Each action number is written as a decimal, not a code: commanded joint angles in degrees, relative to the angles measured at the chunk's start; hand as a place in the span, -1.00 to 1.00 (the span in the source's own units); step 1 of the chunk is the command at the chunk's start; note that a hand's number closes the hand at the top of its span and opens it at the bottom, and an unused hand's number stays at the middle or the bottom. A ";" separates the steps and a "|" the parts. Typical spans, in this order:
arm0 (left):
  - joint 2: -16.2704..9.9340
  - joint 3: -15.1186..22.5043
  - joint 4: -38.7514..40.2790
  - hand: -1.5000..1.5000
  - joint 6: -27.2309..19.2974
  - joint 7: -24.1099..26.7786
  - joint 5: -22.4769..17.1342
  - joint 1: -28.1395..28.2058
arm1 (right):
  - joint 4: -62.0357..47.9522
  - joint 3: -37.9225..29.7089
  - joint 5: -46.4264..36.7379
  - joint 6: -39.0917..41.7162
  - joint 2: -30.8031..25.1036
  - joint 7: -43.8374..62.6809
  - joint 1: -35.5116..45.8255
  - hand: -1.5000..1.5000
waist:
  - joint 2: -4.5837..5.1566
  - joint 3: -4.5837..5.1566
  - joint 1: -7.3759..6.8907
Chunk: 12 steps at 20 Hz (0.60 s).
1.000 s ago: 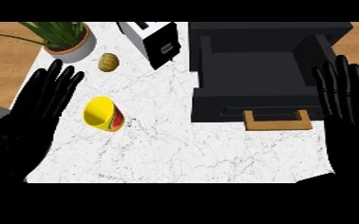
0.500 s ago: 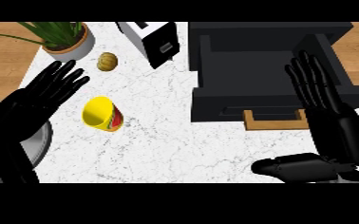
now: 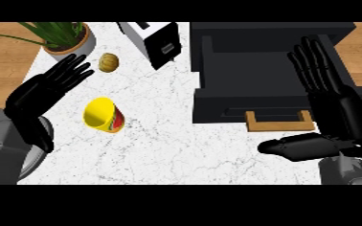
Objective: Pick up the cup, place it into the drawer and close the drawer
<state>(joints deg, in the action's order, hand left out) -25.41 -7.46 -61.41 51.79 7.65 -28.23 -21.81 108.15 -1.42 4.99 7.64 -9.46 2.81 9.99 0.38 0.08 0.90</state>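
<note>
A yellow cup (image 3: pixel 103 115) with a red band stands upright on the white marble counter (image 3: pixel 155 143), left of centre, its mouth facing up. The black drawer (image 3: pixel 263 72) stands pulled out at the upper right, its wooden handle (image 3: pixel 279 122) on the near face. My left hand (image 3: pixel 47 87) is open at the left, fingers stretched toward the upper right, just left of and above the cup and not touching it. My right hand (image 3: pixel 326 98) is open over the drawer's right side, fingers pointing away, thumb spread low to the left.
A potted plant (image 3: pixel 65 37) stands at the back left corner. A small brown round object (image 3: pixel 108 62) lies near it. A white and black toaster (image 3: pixel 154 40) sits at the back centre, left of the drawer. Wooden floor shows beyond the counter's left edge.
My left hand has moved right and up toward the cup. My right hand has come in from the right edge over the drawer's right side, its thumb now showing.
</note>
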 commanded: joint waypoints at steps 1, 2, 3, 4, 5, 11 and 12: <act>2.32 -0.79 7.28 -1.00 1.04 9.09 10.48 -1.54 | 5.27 -0.94 1.31 0.87 -1.05 3.45 -1.36 -1.00 | -0.26 -0.02 -0.14; 2.03 -0.43 11.99 -1.00 1.10 11.25 13.77 -3.63 | -2.06 -1.83 0.38 2.23 -1.15 -2.95 -0.67 -1.00 | -0.06 -0.01 -0.03; -0.64 -1.73 15.24 -1.00 3.51 12.13 13.07 -4.33 | -0.38 -2.30 2.02 0.69 -0.79 2.26 3.39 -1.00 | -0.09 0.00 -0.14; 0.55 -0.69 16.85 -1.00 1.33 16.77 18.01 -5.05 | -1.46 -0.58 -0.43 -0.92 0.11 2.77 5.68 -1.00 | 0.07 0.05 0.08; 0.12 -0.51 18.41 -1.00 0.97 19.78 19.84 -3.93 | 2.93 -1.01 0.54 -0.68 -0.66 4.87 4.36 -1.00 | 0.06 0.08 0.42; -0.82 2.43 29.04 -1.00 -1.98 30.49 27.30 -6.20 | -0.13 -0.81 0.05 -0.57 0.35 2.83 5.10 -1.00 | 0.14 0.09 0.48; 0.12 3.70 29.61 -1.00 -2.60 31.78 28.39 -6.31 | -0.86 -2.32 1.03 0.11 -1.01 3.66 6.44 -1.00 | 0.21 0.11 0.64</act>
<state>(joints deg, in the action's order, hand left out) -24.76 -5.49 -37.41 44.46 27.52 -4.70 -28.10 106.93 -3.20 5.49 7.62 -9.98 5.05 15.03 0.54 0.15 1.34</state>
